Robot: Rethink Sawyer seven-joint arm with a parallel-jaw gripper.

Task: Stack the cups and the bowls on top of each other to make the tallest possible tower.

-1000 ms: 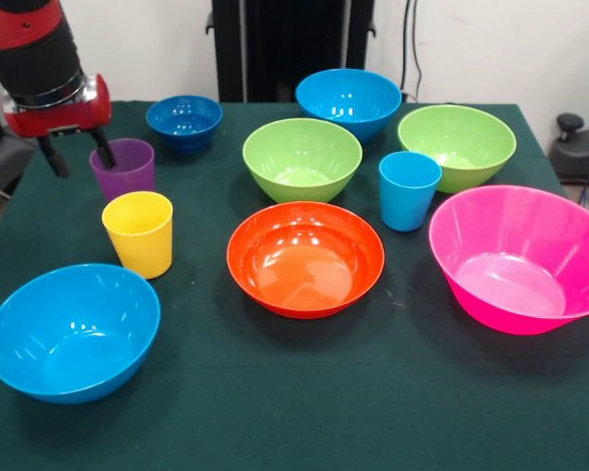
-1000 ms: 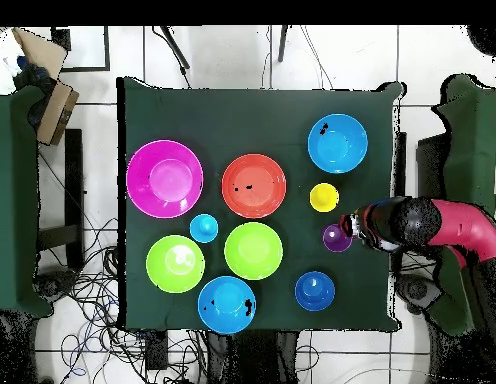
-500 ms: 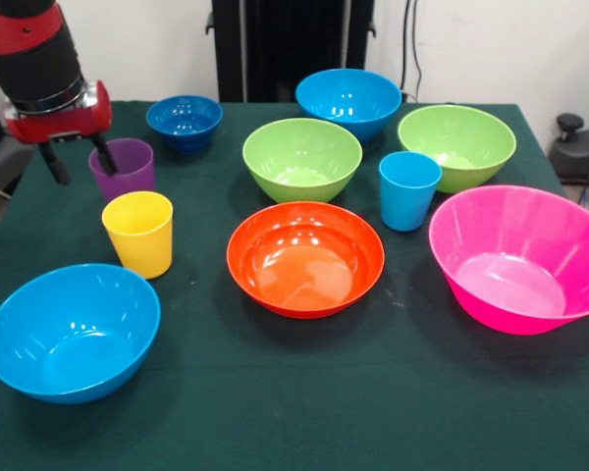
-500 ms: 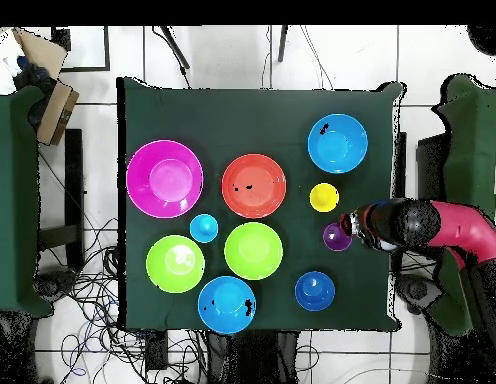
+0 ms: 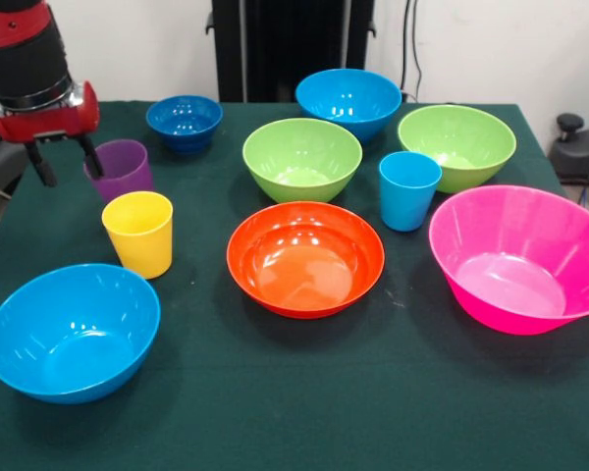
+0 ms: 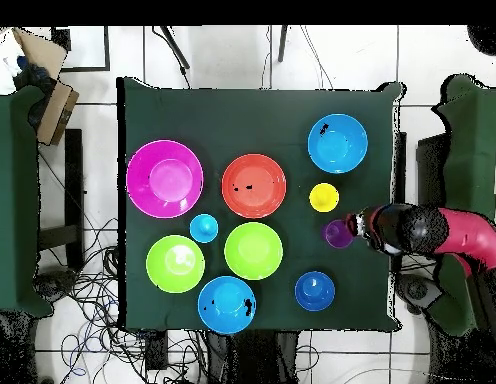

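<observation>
Red-collared gripper (image 5: 61, 160) straddles the purple cup's (image 5: 119, 168) wall: one black finger (image 5: 88, 157) is down inside the rim, the other hangs outside on the side away from the yellow cup (image 5: 138, 232), jaws fully open and not pinching that wall as far as I can tell. Change from a second ago: gripper is slightly lower and further from the yellow cup, and the purple cup has come with it and now tilts, but the cup isn't grasped yet and the lift hasn't started; nothing stacked yet. Cup's long axis is near upright, mouth up, top leaning toward the gripper. Purple cup sits just behind the yellow cup, the small dark blue bowl (image 5: 184, 121) further back. Overhead, gripper (image 6: 354, 229) touches the purple cup (image 6: 337, 234) just beside the yellow cup (image 6: 323, 197).
</observation>
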